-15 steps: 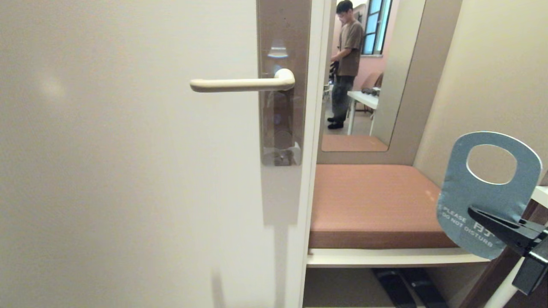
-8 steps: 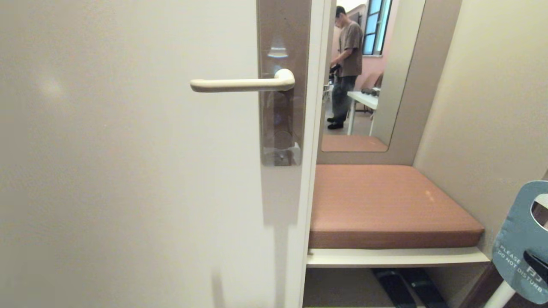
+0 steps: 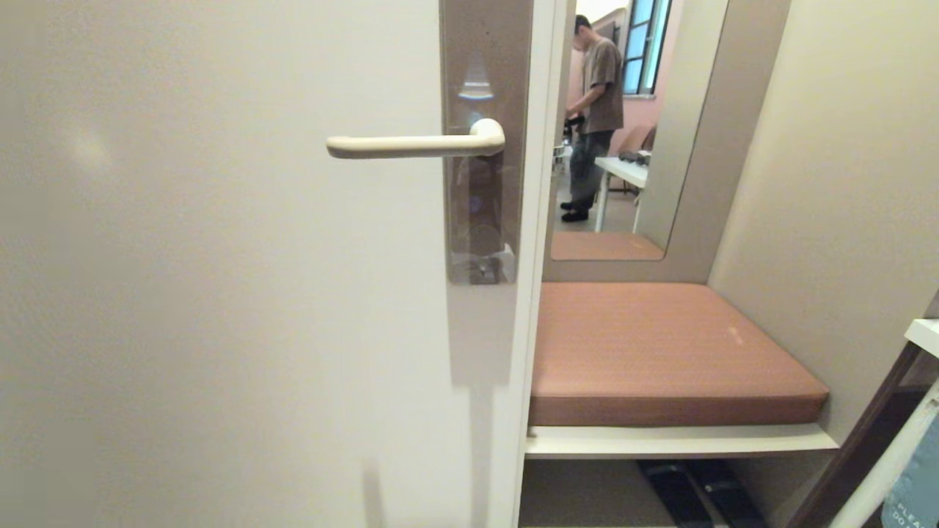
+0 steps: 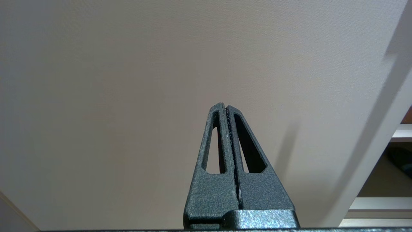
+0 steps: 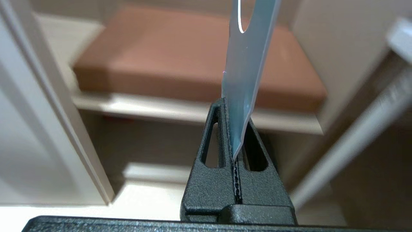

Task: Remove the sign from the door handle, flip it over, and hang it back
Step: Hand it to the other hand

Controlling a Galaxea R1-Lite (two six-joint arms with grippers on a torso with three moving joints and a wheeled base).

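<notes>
Sign (image 5: 244, 74) dropped almost out of head view since a sec ago, only a corner at lower right; right pincer (image 5: 234, 129) clamps its bottom edge. Door handle (image 3: 414, 144) bare; rehang pending. Left pincer (image 4: 226, 109) closed, empty.

**Handle on the door, sign low at the right**

The handle (image 3: 415, 144) juts leftward from its backplate (image 3: 484, 139), near the door's (image 3: 220, 293) right edge. Right of the door, a cushion (image 3: 660, 352) lies on a shelf (image 3: 675, 441), with a mirror (image 3: 631, 132) behind it. The sign (image 3: 913, 488) sits at the far lower right, well apart from the handle, pinched edge-on in the right gripper (image 5: 233, 129).
</notes>
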